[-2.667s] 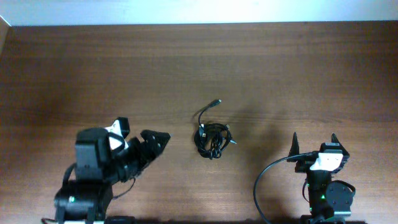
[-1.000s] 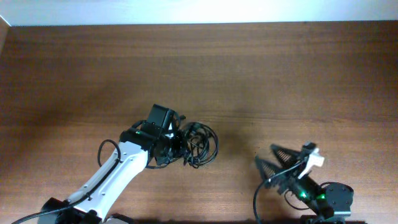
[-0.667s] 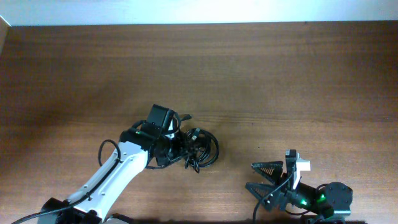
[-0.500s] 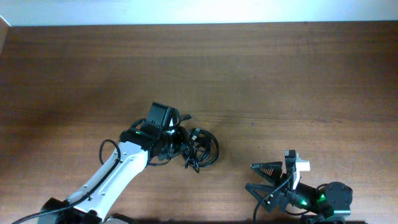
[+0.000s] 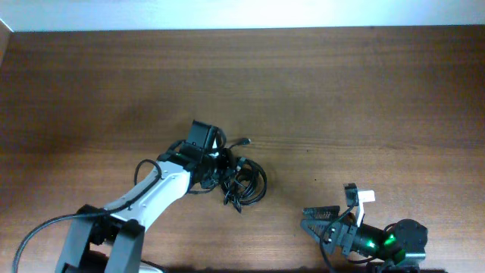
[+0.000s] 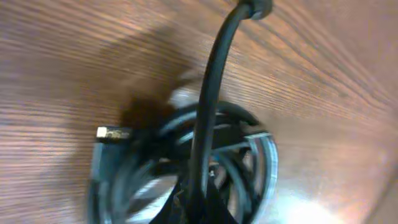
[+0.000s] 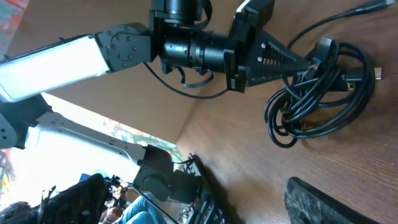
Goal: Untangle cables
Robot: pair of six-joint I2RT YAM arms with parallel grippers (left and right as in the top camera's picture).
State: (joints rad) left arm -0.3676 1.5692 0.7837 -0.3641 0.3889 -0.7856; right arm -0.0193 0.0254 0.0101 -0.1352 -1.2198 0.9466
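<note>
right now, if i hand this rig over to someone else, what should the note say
Left fingers: closed on a strand at the left side of the cables, which lie in one tangled coil near the middle of the table.
Right fingers: look open, holding nothing, raised over the near right of the table, apart from the coil.
Done: one strand gripped.
Left to do: no cable is separated yet. Probably bring the right arm in, pull the strands apart and lay each one out singly.

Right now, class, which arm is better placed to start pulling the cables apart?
Left: the left gripper is at the cables, while the right gripper sits well apart from them.
</note>
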